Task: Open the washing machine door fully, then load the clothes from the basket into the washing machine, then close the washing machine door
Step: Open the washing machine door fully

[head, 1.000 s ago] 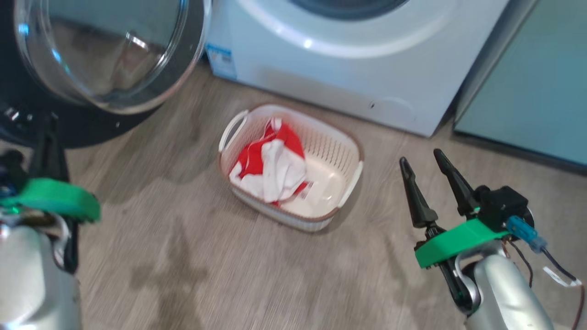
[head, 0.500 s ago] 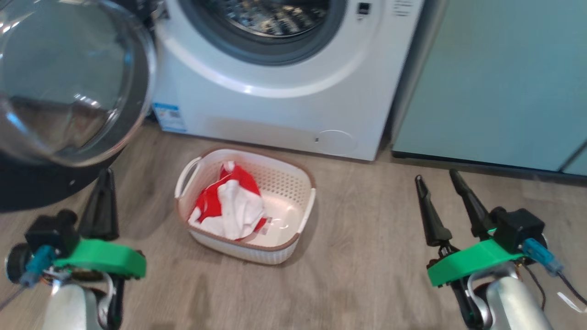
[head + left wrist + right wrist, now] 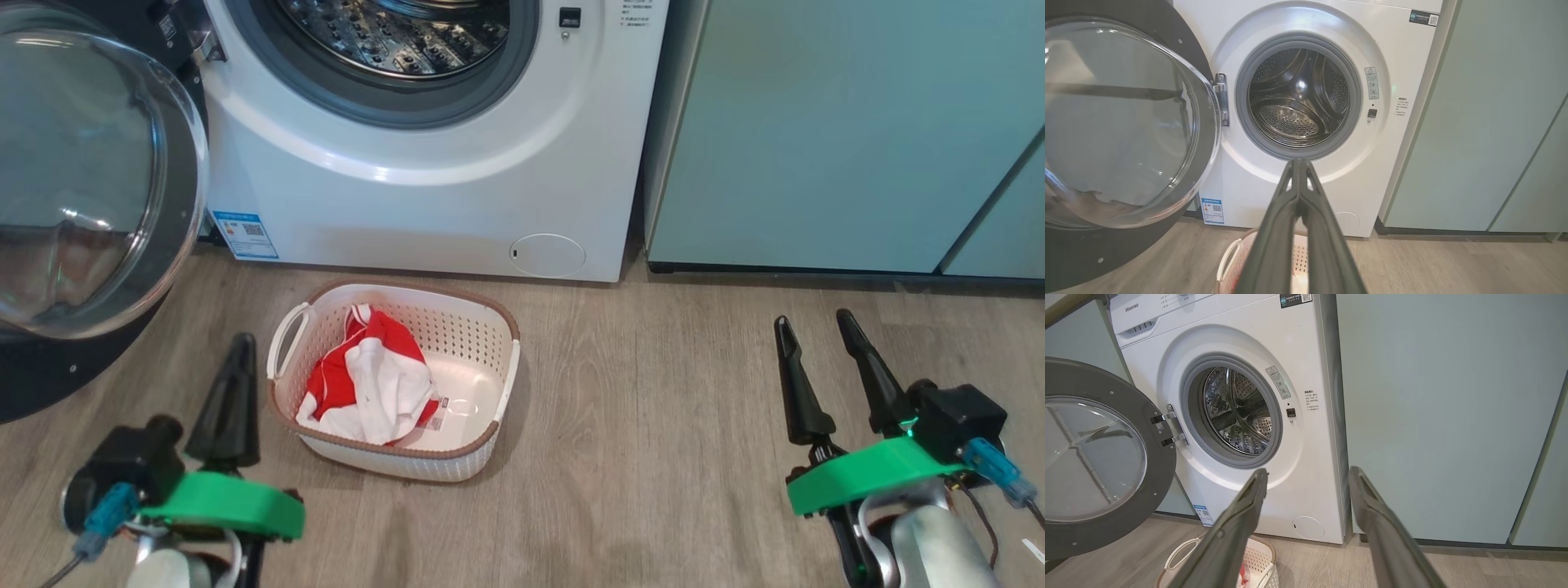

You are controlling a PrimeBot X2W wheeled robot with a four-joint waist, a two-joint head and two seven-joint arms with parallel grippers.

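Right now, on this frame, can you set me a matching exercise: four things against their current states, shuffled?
Things:
1. washing machine door
2. clothes
3. left end effector
4. right end effector

States:
a. fingers spread apart
b. swung open
c. fingers pressed together, holding nothing
d. lying in the basket

Pairs: 1-b, 2-d, 3-c, 4-a

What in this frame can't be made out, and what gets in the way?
- Head view: the door is cut off by the left edge, the drum by the top.
- Head view: the sticker on the basket floor is too small to read; the clothes are bunched, piece count unclear.
- Left wrist view: the basket is behind the shut left gripper and cut by the bottom edge.
- All views: blue label text too small.
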